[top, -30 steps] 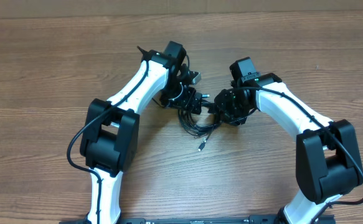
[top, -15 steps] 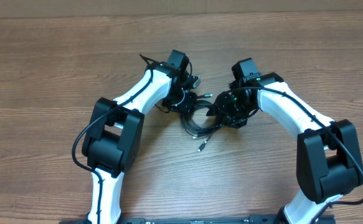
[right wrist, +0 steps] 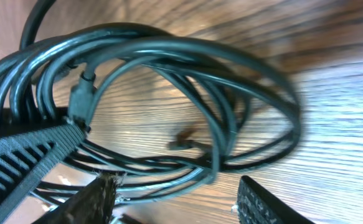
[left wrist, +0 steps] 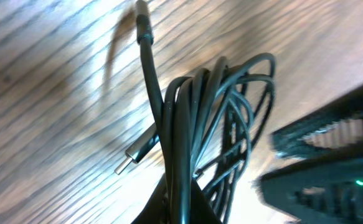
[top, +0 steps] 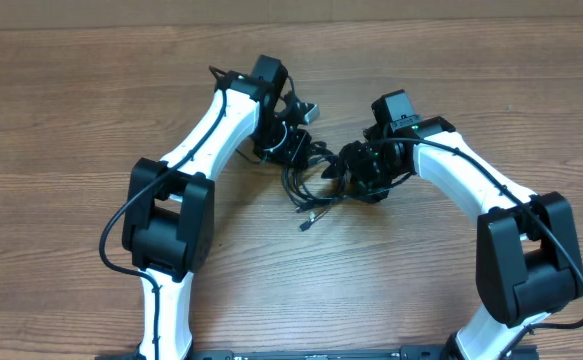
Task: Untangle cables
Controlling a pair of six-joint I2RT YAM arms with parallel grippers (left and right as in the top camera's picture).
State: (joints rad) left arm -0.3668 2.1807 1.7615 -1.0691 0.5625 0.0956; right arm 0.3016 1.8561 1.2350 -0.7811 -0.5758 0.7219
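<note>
Since the earlier overhead frame, your left arm is rising slightly, lifting the cables with it; the bundle is stretching out from a tight coil into a looser sprawl.

From overhead, the left claw is sitting at the bundle's upper left edge and the right claw is touching its right side; the cables are held up off the counter between the two, with their long axis running from one claw to the other and one plug tip trailing towards you.

In the left wrist view, the strands are converging to a pinch at the bottom edge, so the left claw is clamping shut on the cables; a plug tip is hanging free to the left.

In the right wrist view, the fingers are standing apart with bare wood between them, gripping nothing; the loops of the cables are lying straight ahead and slightly left of that gap, so I judge your right claw is the one needing to advance onto a single strand.
</note>
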